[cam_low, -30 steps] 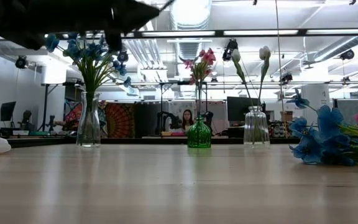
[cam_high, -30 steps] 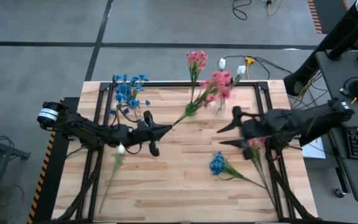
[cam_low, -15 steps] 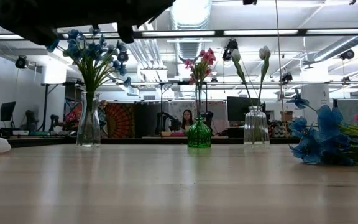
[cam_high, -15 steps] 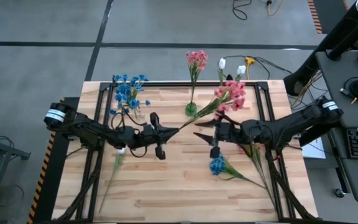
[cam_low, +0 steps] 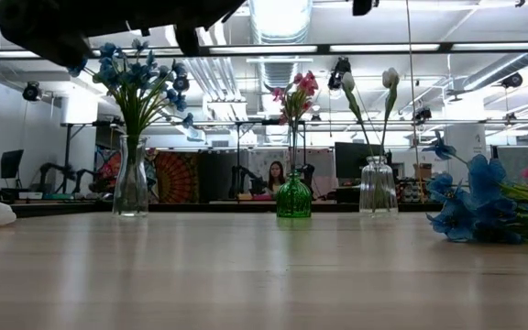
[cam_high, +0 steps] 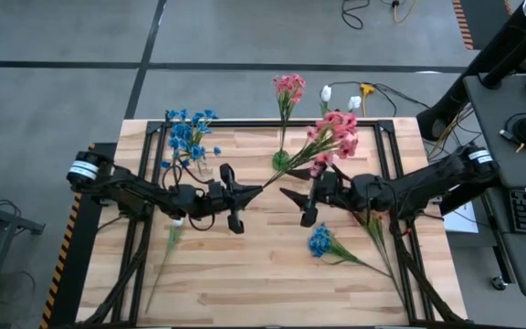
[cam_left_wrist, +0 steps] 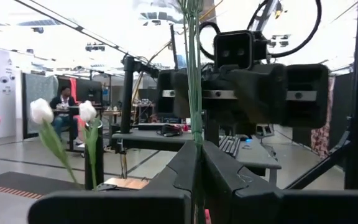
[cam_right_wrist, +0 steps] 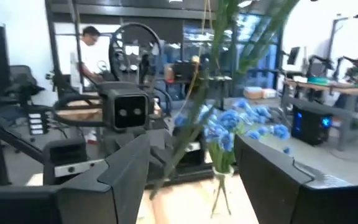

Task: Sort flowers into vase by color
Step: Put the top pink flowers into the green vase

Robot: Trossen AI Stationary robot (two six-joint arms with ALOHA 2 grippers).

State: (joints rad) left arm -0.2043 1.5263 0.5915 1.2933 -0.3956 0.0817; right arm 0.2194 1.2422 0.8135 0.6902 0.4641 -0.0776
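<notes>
The left gripper (cam_high: 252, 188) is pinched closed on the stem end of a pink sprig (cam_high: 335, 135), held slanting above the table (cam_high: 245, 283) toward the far right. The right gripper (cam_high: 292, 205) faces it with fingers spread wide, the stem running between them without contact. Three vases stand along the far edge: a clear vase (cam_low: 130, 179) with blue flowers (cam_low: 136, 75), a green vase (cam_low: 293, 193) with one pink sprig, and a second clear vase (cam_low: 378, 187) with two white buds (cam_low: 390, 78). On the table lie one white bud (cam_high: 178, 219), one blue sprig (cam_high: 320, 241) and another pink sprig (cam_high: 375, 212).

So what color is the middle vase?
Green, seen best in the low view.
</notes>
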